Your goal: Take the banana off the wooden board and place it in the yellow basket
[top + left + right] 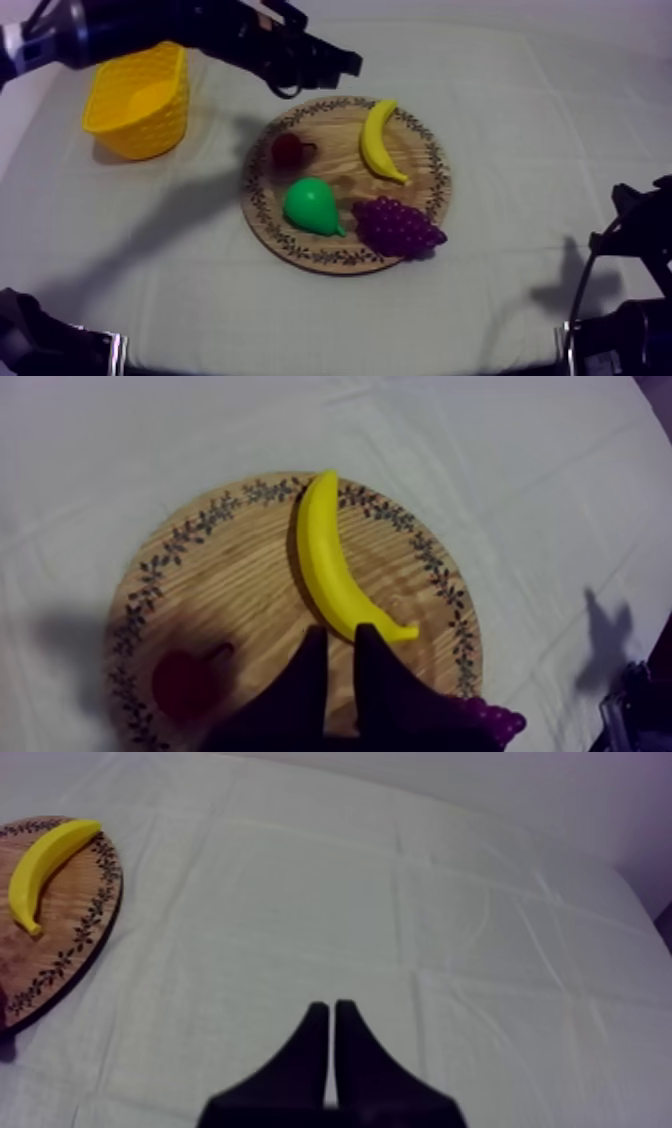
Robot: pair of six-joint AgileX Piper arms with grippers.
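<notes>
Cloth table: banana (378,140) at board's (300,250) 1 o'clock, looks light, stiff, slick; pinch mid-body; left tool (345,63) parted, right tool (331,1014) pressed together.

Dim, even light with a violet cast.
We see the left arm (180,30) throw a soft, wide shadow across the bench (520,150) and one side of the wooden board (400,200).
</notes>
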